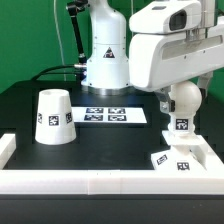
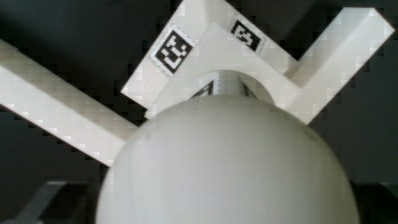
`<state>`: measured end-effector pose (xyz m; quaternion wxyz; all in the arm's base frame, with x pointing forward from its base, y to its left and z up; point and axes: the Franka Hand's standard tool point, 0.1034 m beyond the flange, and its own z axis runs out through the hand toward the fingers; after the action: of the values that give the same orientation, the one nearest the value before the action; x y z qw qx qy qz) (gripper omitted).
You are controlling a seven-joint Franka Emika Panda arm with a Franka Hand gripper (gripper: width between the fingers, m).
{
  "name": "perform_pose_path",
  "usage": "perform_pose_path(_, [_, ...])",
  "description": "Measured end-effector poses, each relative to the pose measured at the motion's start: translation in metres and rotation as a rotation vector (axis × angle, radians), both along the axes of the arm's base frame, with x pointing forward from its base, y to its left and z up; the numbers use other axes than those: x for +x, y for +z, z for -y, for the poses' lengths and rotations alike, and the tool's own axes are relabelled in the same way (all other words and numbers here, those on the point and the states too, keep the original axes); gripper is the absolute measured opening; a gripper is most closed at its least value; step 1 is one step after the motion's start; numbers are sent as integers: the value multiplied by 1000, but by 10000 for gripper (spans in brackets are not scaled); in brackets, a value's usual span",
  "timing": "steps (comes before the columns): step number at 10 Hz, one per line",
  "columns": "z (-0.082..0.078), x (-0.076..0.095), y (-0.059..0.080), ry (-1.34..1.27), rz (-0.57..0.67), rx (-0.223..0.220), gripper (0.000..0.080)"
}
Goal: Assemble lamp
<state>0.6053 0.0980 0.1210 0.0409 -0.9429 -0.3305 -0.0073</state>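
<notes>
1. The bulb is already in the base, as far as the pictures show: only the lamp's shade is still separate.
2. The bulb [image 1: 183, 106] is at the exterior view's right. It stands in the base, ball up and tagged neck down, under the arm's wrist.
3. The end effector [image 1: 181, 92] is open around the bulb's ball. The fingers themselves show on either side of the ball in the exterior view.
4. The base [image 1: 178, 160] lies in the lower right of the exterior view, near the white rail [image 1: 100, 181]. It is just below the bulb's neck and seems joined to it.
5. In the wrist view the bulb fills the middle, with the tagged base beyond it.
6. The shade [image 1: 53, 117] stands wide end down at the exterior view's left, well apart from the rest.
7. Left to do: fit the shade.
</notes>
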Motion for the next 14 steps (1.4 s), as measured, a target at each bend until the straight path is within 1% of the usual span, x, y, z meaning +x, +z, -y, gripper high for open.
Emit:
perform_pose_path(4, [0, 0, 0, -49, 0, 2, 577])
perform_pose_path(5, [0, 0, 1, -165, 5, 3, 577])
perform_pose_path(7, [2, -2, 0, -482, -10, -1, 577])
perform_pose_path(8, [4, -2, 0, -588, -18, -3, 577])
perform_pose_path(10, [7, -2, 0, -761, -32, -6, 577])
perform_pose_path(14, [8, -2, 0, -992, -53, -4, 579])
